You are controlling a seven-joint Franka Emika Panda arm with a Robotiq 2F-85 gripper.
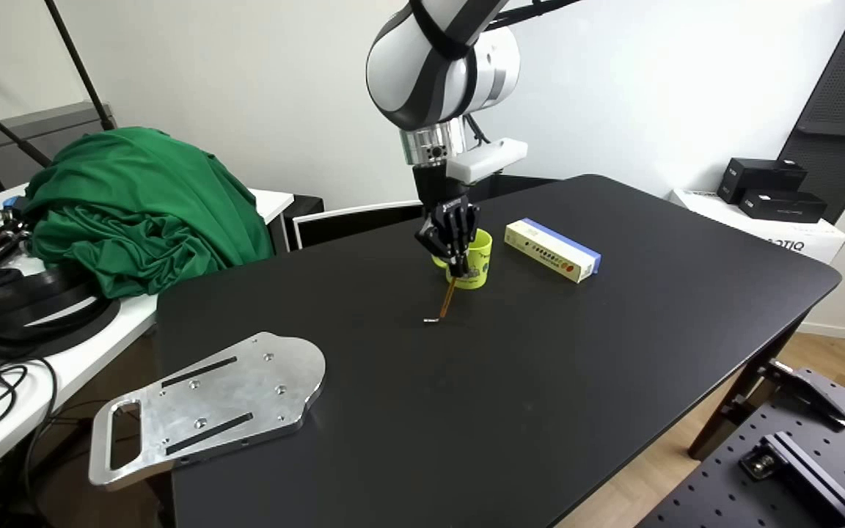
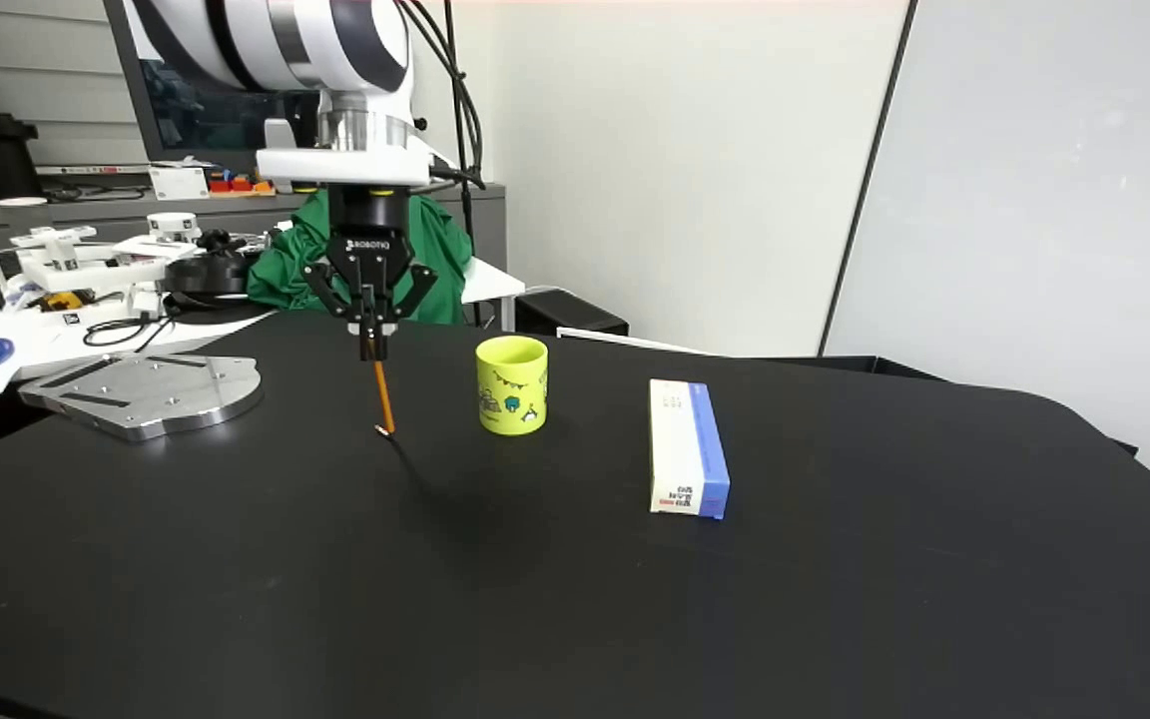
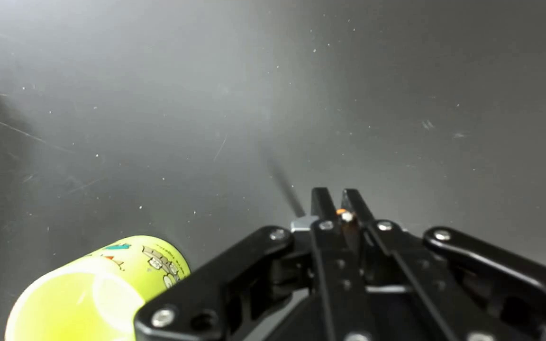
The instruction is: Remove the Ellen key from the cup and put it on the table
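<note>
My gripper (image 1: 458, 268) is shut on the Ellen key (image 1: 447, 298), a thin orange rod with a short bright bent end. In an exterior view my gripper (image 2: 372, 348) points down and the key (image 2: 384, 397) hangs below the fingertips, slightly tilted. Its bent lower end is at or just above the black table (image 2: 575, 579); contact is unclear. In the wrist view the fingertips (image 3: 335, 199) show a narrow gap with the key's top end (image 3: 341, 211) between them. The yellow-green cup (image 2: 512, 399) stands upright beside the gripper, apart from the key; it also shows in the wrist view (image 3: 159, 258).
A white and blue rectangular box (image 2: 687, 449) lies on the table past the cup. A silver metal plate with a handle slot (image 1: 239, 389) lies at the table's edge. A white desk with green cloth (image 1: 144, 213) stands beside the table.
</note>
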